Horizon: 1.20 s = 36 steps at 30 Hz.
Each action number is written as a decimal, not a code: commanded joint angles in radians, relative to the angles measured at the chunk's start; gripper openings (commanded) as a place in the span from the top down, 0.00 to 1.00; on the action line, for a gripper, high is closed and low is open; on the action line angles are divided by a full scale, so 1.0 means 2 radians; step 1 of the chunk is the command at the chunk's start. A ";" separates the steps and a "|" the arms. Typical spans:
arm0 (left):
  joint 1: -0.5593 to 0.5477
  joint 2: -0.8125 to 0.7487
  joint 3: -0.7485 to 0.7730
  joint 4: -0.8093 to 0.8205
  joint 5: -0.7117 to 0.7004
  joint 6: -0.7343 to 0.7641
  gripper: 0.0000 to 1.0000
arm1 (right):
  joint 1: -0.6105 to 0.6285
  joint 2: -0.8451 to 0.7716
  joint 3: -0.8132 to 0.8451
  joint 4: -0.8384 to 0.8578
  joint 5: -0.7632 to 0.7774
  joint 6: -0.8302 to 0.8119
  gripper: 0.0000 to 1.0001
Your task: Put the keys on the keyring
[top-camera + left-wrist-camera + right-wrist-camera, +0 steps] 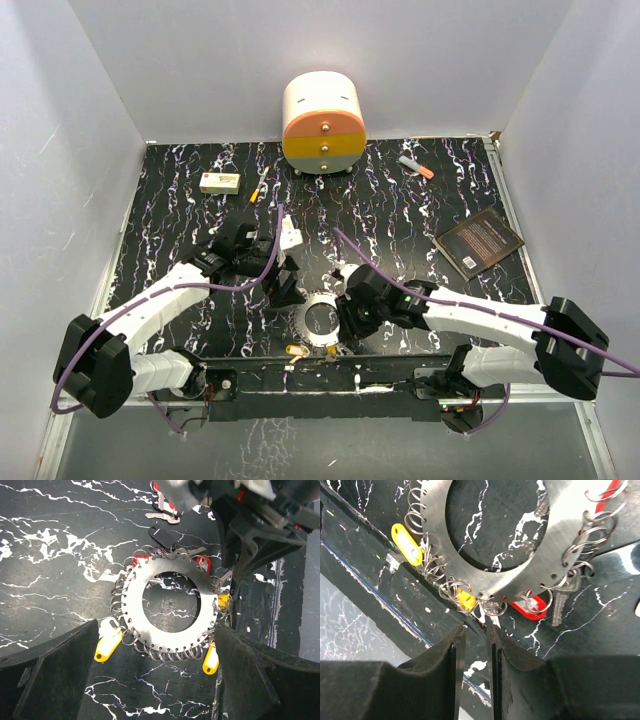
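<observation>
The keyring (132, 605) is a flat grey metal disc with a wide hole, lying on the black marbled table, its rim hung with small wire loops. Keys with yellow tags (107, 646) and a red tag (530, 607) sit along its rim; more red-tagged keys (165, 502) lie beyond it. My left gripper (155, 675) hovers by the ring's back left side, open wide, with nothing between its fingers. My right gripper (476, 635) stands at the keyring's (555, 530) rim, open by a narrow gap. A small silver key blade (493, 620) lies just past its tips. From above, the keyring (304, 322) lies between both grippers.
A round cream, orange and yellow drawer box (323, 122) stands at the back. A white box (219, 182), an orange-tipped marker (416, 167) and a dark book (479, 241) lie on the table. The black front rail (320, 368) runs just in front of the ring.
</observation>
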 commanded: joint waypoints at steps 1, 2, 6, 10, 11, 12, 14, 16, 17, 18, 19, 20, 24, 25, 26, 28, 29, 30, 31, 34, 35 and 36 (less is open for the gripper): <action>0.005 -0.030 -0.004 -0.004 -0.007 -0.002 0.03 | 0.029 0.025 0.067 -0.023 0.026 0.049 0.70; 0.004 -0.032 -0.006 -0.003 -0.008 -0.001 0.03 | 0.035 0.032 0.077 -0.033 0.036 0.054 0.69; 0.005 -0.044 -0.016 0.003 -0.013 0.001 0.03 | 0.053 0.057 0.098 -0.044 0.044 0.072 0.65; 0.005 -0.056 -0.024 0.010 -0.014 0.000 0.03 | 0.063 0.088 0.108 -0.058 0.051 0.083 0.63; 0.006 -0.059 -0.025 0.010 -0.015 0.000 0.03 | 0.064 0.093 0.108 -0.060 0.054 0.086 0.63; 0.005 -0.061 -0.025 0.010 -0.016 0.000 0.03 | 0.064 0.096 0.108 -0.060 0.056 0.088 0.63; 0.005 -0.064 -0.025 0.008 -0.017 0.001 0.03 | 0.065 0.101 0.110 -0.064 0.063 0.091 0.63; 0.005 -0.067 -0.026 0.006 -0.016 0.003 0.03 | 0.065 0.105 0.116 -0.078 0.073 0.093 0.63; 0.005 -0.066 -0.027 0.006 -0.017 0.004 0.03 | 0.065 0.107 0.120 -0.085 0.083 0.094 0.64; 0.005 -0.067 -0.028 0.008 -0.018 0.004 0.03 | 0.064 0.108 0.124 -0.093 0.089 0.095 0.64; 0.005 -0.067 -0.030 0.011 -0.019 0.003 0.03 | 0.065 0.109 0.125 -0.097 0.093 0.095 0.64; 0.005 -0.068 -0.031 0.014 -0.018 0.002 0.03 | 0.065 0.110 0.126 -0.100 0.095 0.095 0.64; 0.005 -0.069 -0.034 0.025 -0.018 -0.003 0.03 | 0.065 0.119 0.123 -0.094 0.084 0.095 0.65; 0.005 -0.069 -0.034 0.026 -0.018 -0.003 0.03 | 0.065 0.123 0.123 -0.091 0.081 0.094 0.65; 0.006 -0.067 -0.034 0.026 -0.020 -0.003 0.03 | 0.064 0.127 0.122 -0.088 0.078 0.093 0.66; 0.005 -0.067 -0.033 0.025 -0.021 -0.002 0.03 | 0.065 0.134 0.122 -0.080 0.070 0.092 0.67; 0.005 -0.067 -0.032 0.024 -0.022 -0.002 0.03 | 0.064 0.138 0.122 -0.079 0.068 0.091 0.67; 0.005 -0.066 -0.032 0.023 -0.022 -0.001 0.03 | 0.064 0.141 0.122 -0.076 0.066 0.090 0.67; 0.005 -0.066 -0.032 0.023 -0.023 -0.001 0.03 | 0.064 0.145 0.122 -0.075 0.065 0.089 0.67; 0.005 -0.068 -0.034 0.023 -0.024 -0.001 0.03 | 0.065 0.155 0.126 -0.074 0.064 0.085 0.67; 0.005 -0.068 -0.034 0.023 -0.024 -0.001 0.03 | 0.065 0.157 0.127 -0.073 0.064 0.083 0.68; 0.005 -0.068 -0.035 0.023 -0.024 0.000 0.03 | 0.065 0.159 0.128 -0.072 0.065 0.082 0.70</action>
